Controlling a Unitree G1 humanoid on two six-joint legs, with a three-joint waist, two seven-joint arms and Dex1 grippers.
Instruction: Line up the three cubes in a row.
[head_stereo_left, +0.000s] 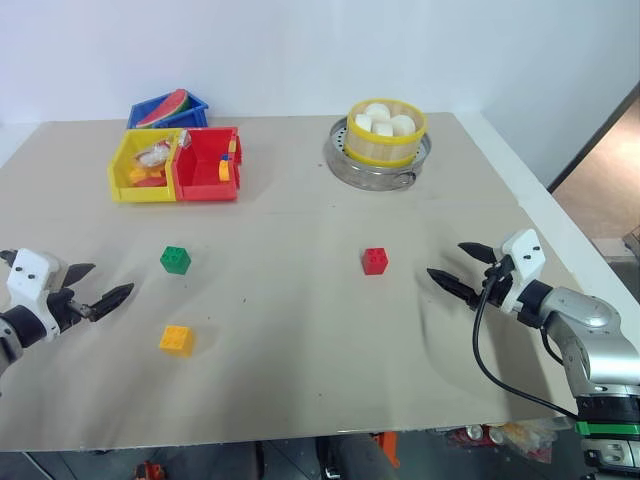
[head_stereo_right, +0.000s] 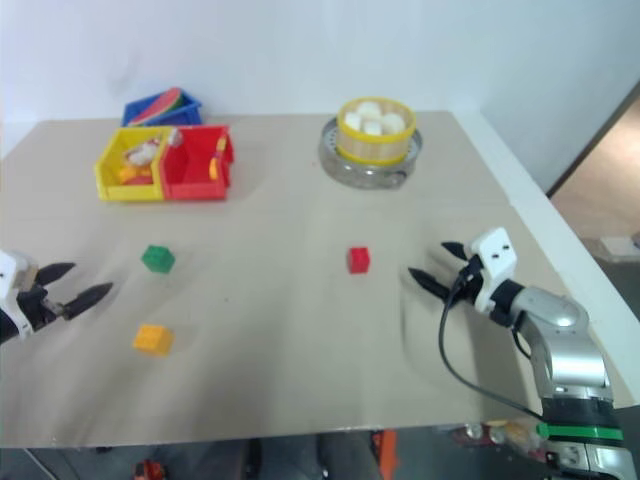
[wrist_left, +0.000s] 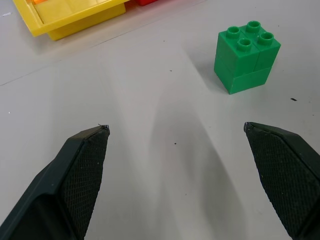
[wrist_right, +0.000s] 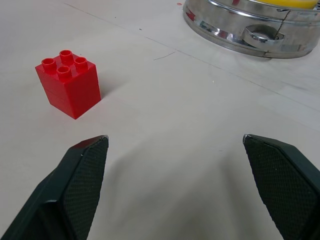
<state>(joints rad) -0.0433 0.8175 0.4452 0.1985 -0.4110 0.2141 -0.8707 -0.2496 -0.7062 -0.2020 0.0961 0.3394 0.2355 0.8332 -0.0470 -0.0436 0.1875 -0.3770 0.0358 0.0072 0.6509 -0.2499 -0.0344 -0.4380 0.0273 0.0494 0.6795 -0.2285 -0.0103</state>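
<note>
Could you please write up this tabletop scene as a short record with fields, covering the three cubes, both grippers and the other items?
green cube: left side of the table, standing apart
yellow-orange cube: nearer the front edge than the green cube, apart from it
red cube: middle right, alone
row: not formed yet
left gripper: open, empty, beside the green cube
right gripper: open, empty, right of the red cube
bins: yellow and red, side by side at the back left, blue one behind
steamer: back right, white buns inside, on a metal pan
</note>
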